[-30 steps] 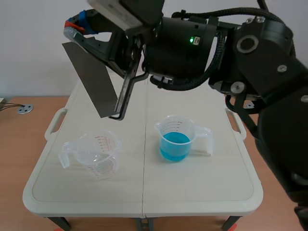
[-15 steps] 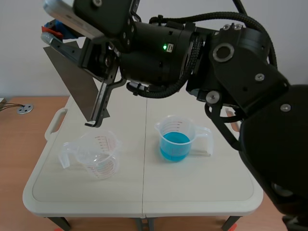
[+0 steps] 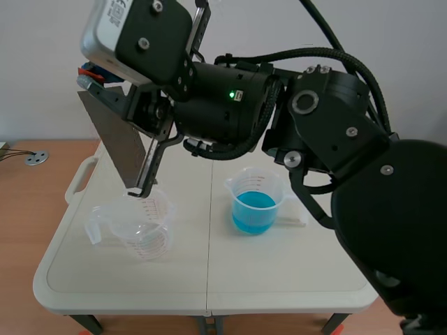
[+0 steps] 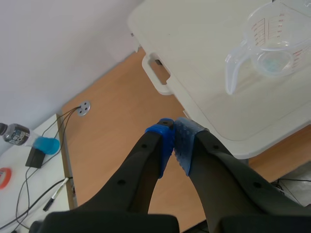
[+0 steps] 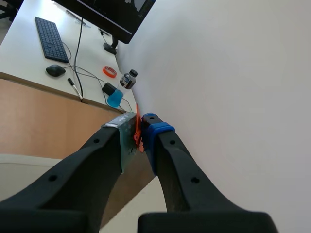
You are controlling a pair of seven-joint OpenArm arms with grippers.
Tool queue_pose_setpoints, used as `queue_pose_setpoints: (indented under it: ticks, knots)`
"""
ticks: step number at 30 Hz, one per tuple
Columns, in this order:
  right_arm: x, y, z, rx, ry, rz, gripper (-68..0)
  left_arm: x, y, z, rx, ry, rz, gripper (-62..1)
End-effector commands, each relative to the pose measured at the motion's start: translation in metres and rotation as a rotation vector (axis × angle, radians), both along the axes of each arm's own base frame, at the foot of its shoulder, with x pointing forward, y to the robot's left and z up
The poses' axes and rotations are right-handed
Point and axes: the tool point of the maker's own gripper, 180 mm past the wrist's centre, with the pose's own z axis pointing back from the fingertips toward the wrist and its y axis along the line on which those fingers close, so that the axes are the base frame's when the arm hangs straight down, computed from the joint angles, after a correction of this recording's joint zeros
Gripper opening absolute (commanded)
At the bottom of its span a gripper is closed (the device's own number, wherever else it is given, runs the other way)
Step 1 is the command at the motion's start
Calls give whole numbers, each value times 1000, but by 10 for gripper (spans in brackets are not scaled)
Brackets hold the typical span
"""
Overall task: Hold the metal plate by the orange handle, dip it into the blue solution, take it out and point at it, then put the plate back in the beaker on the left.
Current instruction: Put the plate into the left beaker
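Grey metal plate (image 3: 115, 143), orange handle (image 5: 138, 135) clamped in the right end effector (image 5: 139, 124), has swung down; its tip, well below, is still above the left beaker (image 3: 143, 230), so drop-in looks next; left end effector (image 4: 174, 140) pinched together, empty

office-style lab: keyboard (image 5: 50, 39), mouse (image 5: 55, 70) and monitor (image 5: 116, 12) on a desk (image 5: 22, 58), beakers (image 3: 255, 204) on folding table (image 3: 209, 276)

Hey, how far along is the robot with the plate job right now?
Dipping seems past: the metal plate hangs clear of the blue solution beaker. In hand: the right gripper, shut on the orange handle, holds it tilted over the empty left beaker, lower corner near its rim. Left: lower it in and release. Pointing can't be checked; the left gripper is shut.
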Motion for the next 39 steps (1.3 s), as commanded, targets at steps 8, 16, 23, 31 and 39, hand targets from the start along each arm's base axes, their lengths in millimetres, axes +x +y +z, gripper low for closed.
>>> queue_pose_setpoints:
  ticks: [8, 16, 23, 31, 39]
  knots:
    - [6, 1, 3, 29, 3, -3, -662, 7, -3, 7, -9, -36, -8, -586]
    - [9, 2, -13, 25, 52, -1, -662, 23, -15, 14, -28, -80, -50, -586]
    - [12, 3, -27, 12, 94, -6, -662, 38, -31, 16, -44, -99, -99, -586]
    - [18, 0, -35, 24, 104, -33, -662, 38, -32, 15, -47, -99, -101, -586]
    - [20, -2, -53, 22, 148, -36, -662, 38, -32, 15, -47, -99, -101, -586]
